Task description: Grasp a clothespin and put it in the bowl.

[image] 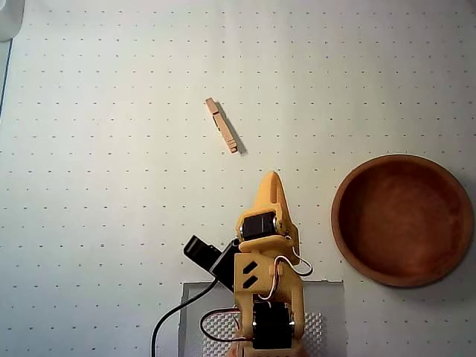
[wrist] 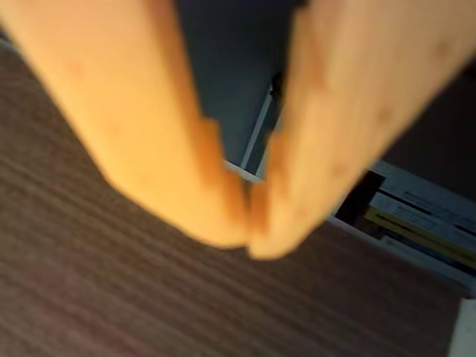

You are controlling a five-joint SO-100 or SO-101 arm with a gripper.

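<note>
In the overhead view the clothespin [image: 222, 126] lies flat on the white dotted table [image: 104, 186], slightly above and left of the frame's centre, slanting from upper left down to lower right. The bowl [image: 402, 220] sits at the right edge of the frame, below mid-height, well apart from the clothespin and with nothing in it. The yellow arm [image: 264, 275] rises from the bottom centre, and its gripper [image: 269, 179] points up the frame, its tip below and a little right of the clothespin, touching neither thing. In the wrist view two blurred orange fingers [wrist: 171, 149] fill the upper frame; their tips meet just below centre with nothing between them, so the gripper [wrist: 249, 238] is clenched on nothing. Behind them lies a dark wood-grained surface [wrist: 89, 297].
</note>
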